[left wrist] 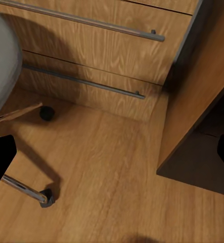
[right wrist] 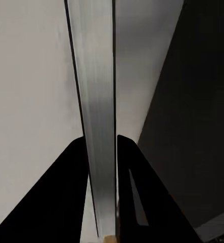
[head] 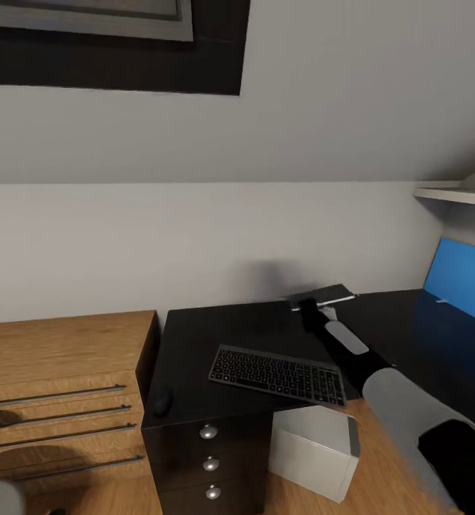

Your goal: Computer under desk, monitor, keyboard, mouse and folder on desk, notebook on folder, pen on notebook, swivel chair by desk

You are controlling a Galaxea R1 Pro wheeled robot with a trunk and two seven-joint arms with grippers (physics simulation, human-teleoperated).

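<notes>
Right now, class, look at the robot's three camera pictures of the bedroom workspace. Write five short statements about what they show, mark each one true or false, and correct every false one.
1. The keyboard lies flat on the desk. True.
2. The right gripper is open and holds nothing. False: its fingers are shut on a thin flat grey item, either the folder or the notebook, held above the desk.
3. The mouse lies on the desk near its left edge, apart from the keyboard. True.
4. The computer stands on top of the desk. False: it sits on the floor, below the desk's front edge.
5. The swivel chair's caster rests on the wooden floor. True.
</notes>
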